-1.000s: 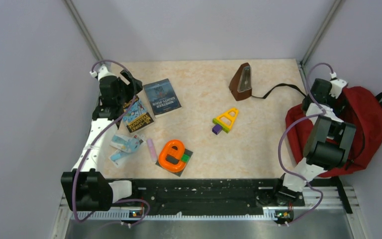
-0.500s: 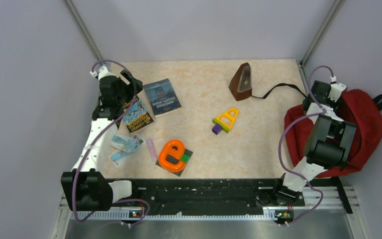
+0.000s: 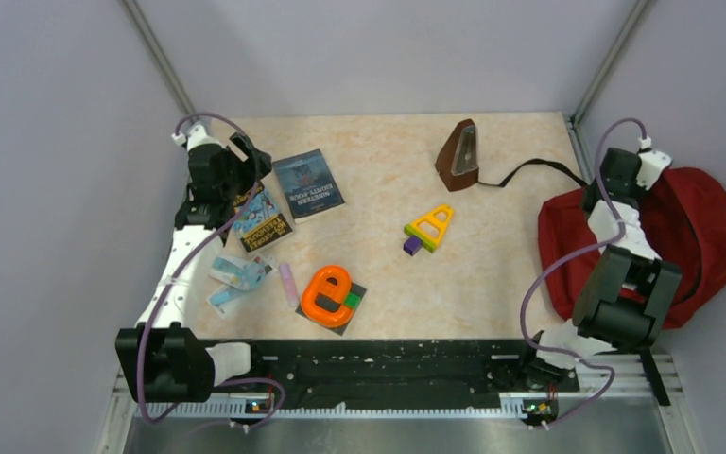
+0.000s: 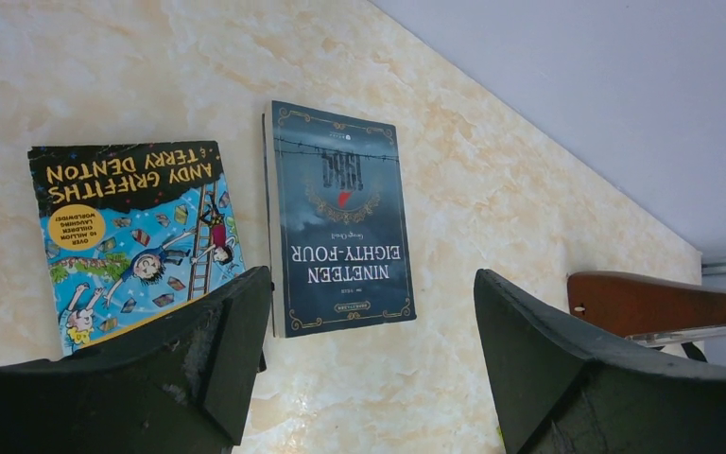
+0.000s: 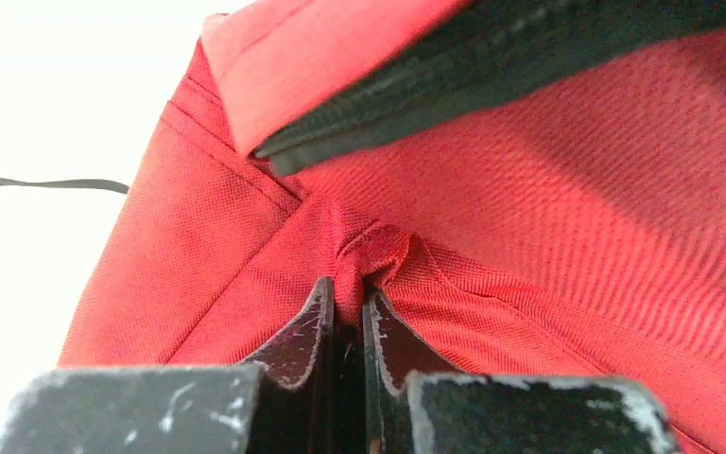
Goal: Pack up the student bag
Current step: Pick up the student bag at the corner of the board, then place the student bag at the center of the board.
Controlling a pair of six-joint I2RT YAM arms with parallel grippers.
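Student bag [image 3: 695, 222]: dark red, slumped well right of metronome [image 3: 459, 156], black strap [image 3: 529, 170] trailing toward metronome's base. Right gripper [image 5: 348, 303]: fingers almost closed, pinching small fold of bag's red fabric (thin bite only). Left gripper [image 4: 371, 284]: fingers spread wide, holding nothing, above dark blue book [image 4: 340, 218], far left of metronome. Risks: fold may slip out under hard pull; tightening strap might tip metronome.
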